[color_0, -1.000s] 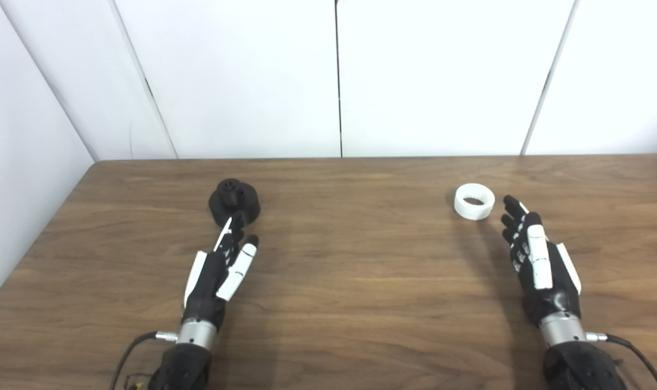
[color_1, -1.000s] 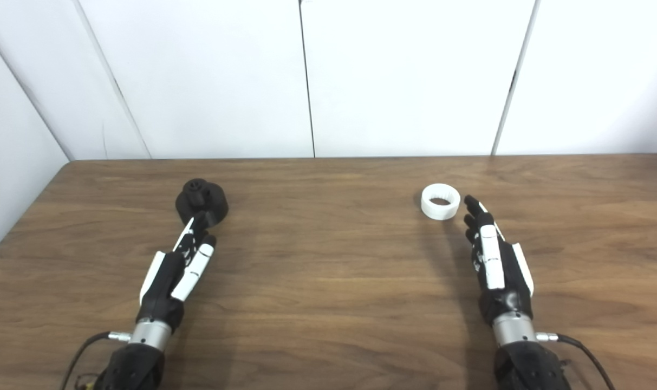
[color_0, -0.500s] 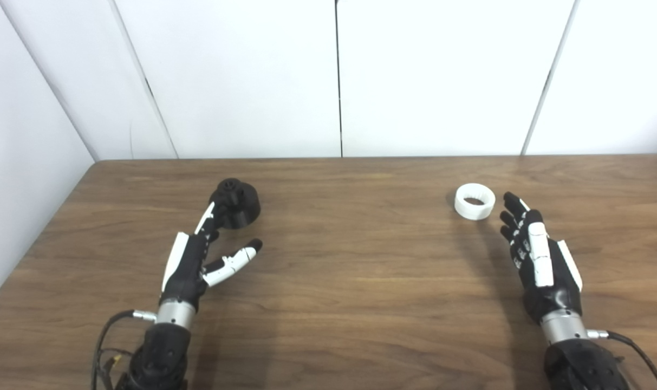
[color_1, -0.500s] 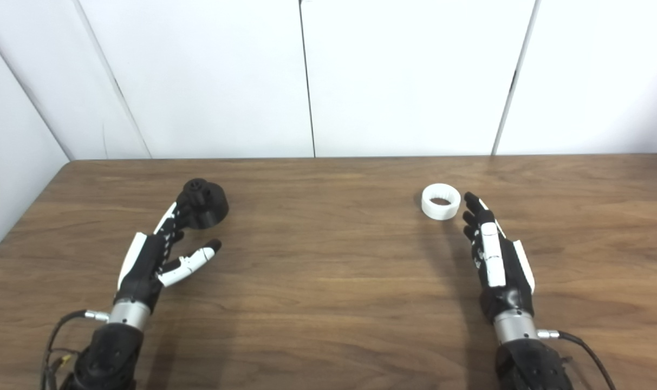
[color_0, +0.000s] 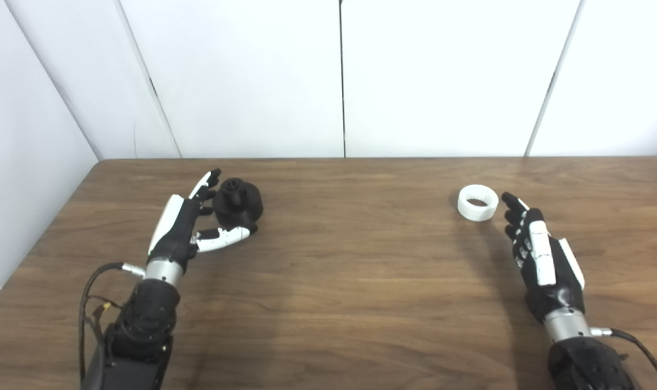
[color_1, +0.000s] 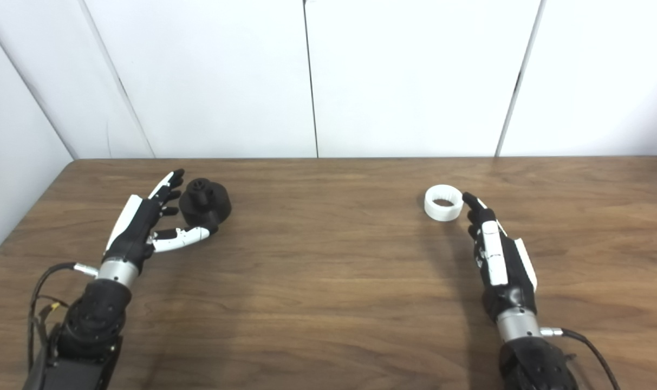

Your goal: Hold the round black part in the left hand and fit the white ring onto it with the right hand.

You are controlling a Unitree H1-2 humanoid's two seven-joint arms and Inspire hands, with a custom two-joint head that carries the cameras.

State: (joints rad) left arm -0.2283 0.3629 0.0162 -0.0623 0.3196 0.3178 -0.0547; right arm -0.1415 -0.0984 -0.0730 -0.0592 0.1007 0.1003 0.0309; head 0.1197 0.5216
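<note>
Brown wood-grain table point(color_0: 350, 281), white panelled wall point(color_0: 241, 76) behind, even light

My left hand point(color_0: 184, 230) and my right hand point(color_0: 542, 262) are both black with white plates along the fingers and backs and silver wrist cuffs, the round part point(color_0: 237, 203) is matte black, the ring point(color_0: 477, 202) plain white, and the table point(color_0: 360, 281) brown streaked woodgrain under white wall panels point(color_0: 241, 76).

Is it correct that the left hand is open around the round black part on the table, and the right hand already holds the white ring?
Not quite. The left hand is open around the round black part, but the right hand holds nothing: the right eye view shows the white ring lying on the table beyond its fingertips.
</note>
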